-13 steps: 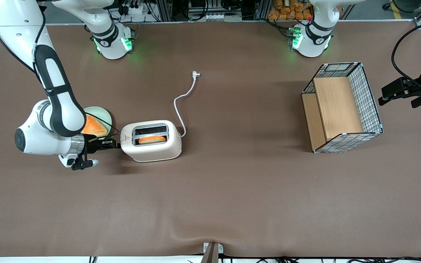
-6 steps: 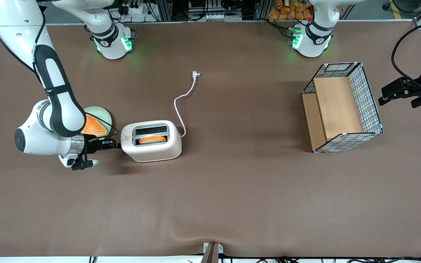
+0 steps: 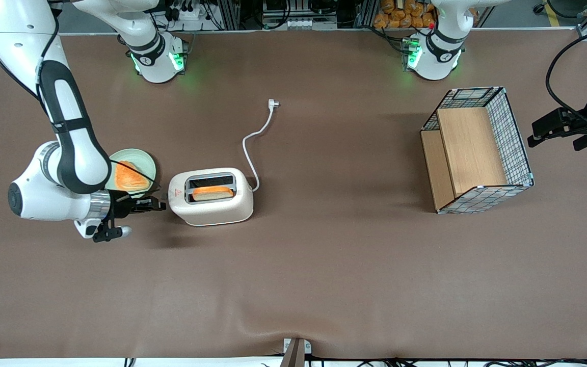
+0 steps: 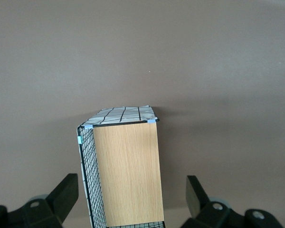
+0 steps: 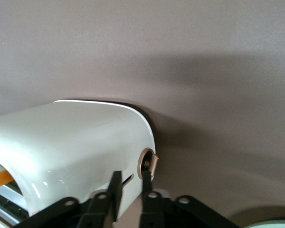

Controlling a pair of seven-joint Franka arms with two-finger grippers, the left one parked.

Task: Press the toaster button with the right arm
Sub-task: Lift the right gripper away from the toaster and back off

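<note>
**Pincer parked at the toaster's knob end, slice sitting high in the slot**

So the cream-white toaster (image 3: 211, 196) sits on the brown, slightly wrinkled tabletop (image 3: 324, 265), rounded glossy shell, two dark slots on top. The slot nearer the front camera has a slice of toast (image 3: 213, 192) poking up out of it. There's a small red triangle mark (image 3: 175, 193) on the top at the working arm's end, and a thin white cord (image 3: 258, 140) snakes away to a loose plug.

The right arm (image 3: 67, 148), shiny white with black covers and a silver wrist ring, slants steeply down, pointing at the toaster's end face. Its black pincer (image 3: 152, 204) is just beside that face, not touching the shell. In the wrist view the pincer (image 5: 131, 190) has its two fingers (image 5: 115, 192) drawn close with only a narrow gap, gripping nothing. The toaster button (image 5: 151, 164), a little round knob on a short stem, sticks out of a ringed socket right past the fingertips.

Beside the arm is a pale green plate (image 3: 143, 159) with an orange pastry (image 3: 129, 177). Toward the left arm's end stands a wire-mesh basket (image 3: 513, 133) with wooden panels.
</note>
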